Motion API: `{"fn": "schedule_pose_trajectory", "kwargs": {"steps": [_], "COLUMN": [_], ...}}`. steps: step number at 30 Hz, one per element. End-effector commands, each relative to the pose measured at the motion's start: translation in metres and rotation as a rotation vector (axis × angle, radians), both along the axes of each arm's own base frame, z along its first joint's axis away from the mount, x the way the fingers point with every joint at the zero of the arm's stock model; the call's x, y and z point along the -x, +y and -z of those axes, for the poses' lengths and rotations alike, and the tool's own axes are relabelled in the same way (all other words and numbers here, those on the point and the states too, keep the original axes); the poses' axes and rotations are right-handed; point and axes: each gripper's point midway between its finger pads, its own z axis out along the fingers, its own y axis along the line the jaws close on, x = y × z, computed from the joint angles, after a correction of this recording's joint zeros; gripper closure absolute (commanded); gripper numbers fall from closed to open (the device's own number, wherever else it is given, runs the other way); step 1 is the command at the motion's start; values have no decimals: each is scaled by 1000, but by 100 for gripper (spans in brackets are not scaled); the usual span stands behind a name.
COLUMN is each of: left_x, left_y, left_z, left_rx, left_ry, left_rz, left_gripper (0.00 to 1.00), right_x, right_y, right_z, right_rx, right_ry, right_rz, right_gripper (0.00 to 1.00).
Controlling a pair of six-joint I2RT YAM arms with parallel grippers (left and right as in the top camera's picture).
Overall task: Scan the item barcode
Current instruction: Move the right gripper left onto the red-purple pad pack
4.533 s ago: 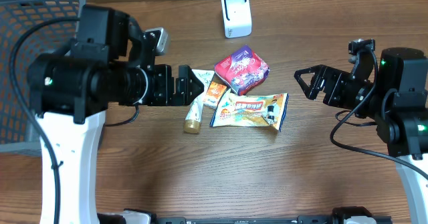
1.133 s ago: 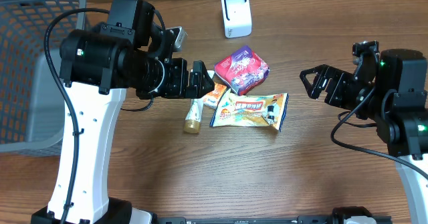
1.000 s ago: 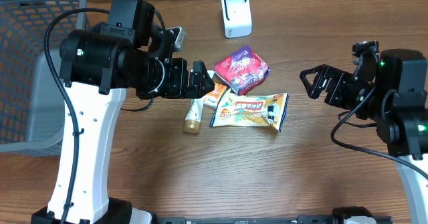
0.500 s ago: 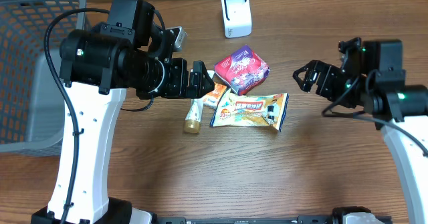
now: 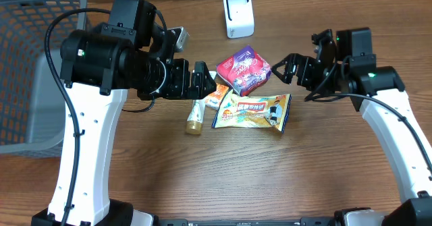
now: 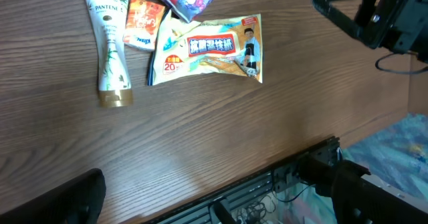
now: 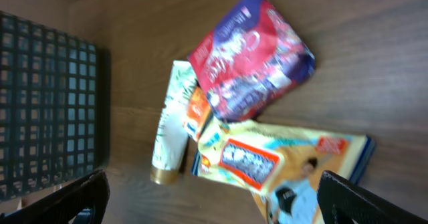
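White scanner [image 5: 238, 14] appears overhead only; left wrist shows tube [image 6: 110, 43] lettering

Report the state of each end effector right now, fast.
Left end effector: open, holding nothing.
Right end effector: open, holding nothing.

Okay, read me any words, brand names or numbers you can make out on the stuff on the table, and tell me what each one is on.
"PANTENE": on the white tube.
"20": in a small badge on the yellow snack packet; its large Chinese characters are too blurred to read with certainty.
Orange packet: print too small to read.
Red and purple packet: print too blurred to read.
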Motion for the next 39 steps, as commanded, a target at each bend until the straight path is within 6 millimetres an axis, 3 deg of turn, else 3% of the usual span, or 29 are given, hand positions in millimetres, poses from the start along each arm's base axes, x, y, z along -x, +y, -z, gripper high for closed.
{"fn": "schedule_pose_trajectory", "kwargs": {"steps": [1, 5, 9, 15, 21, 28, 32, 39], "left_x": [-2, -4, -21, -28, -32, -38, -40, -37], "left_y": [-1, 2, 17, 10, 9, 7, 7, 7], "left_z": [5, 6, 8, 2, 5, 26, 38, 42], "left_rx": [-6, -26, -115, -68, -84, -105, -118, -122], "left_ry": [22, 11, -63, -80, -100, -21, 27, 55], "left_rz": [-14, -21, -63, -87, -36, -32, -31, -32], "left_gripper": [0, 0, 0, 0, 0, 0, 0, 0], "right_x": [-14, -33, -47, -67, -89, -95, -101, -111], "right_y": [3, 8, 9, 21, 25, 23, 11, 11], "right_z": [-22, -25, 0, 41, 65, 69, 72, 69], "right_rx": [-18, 11, 101, 119, 116, 141, 201, 216], "right_ry": [-95, -180, -165, -131, -150, -181, -191, -246], "right_rz": [-7, 4, 43, 30, 31, 22, 73, 67], "right_gripper": [0, 0, 0, 0, 0, 0, 0, 3]}}
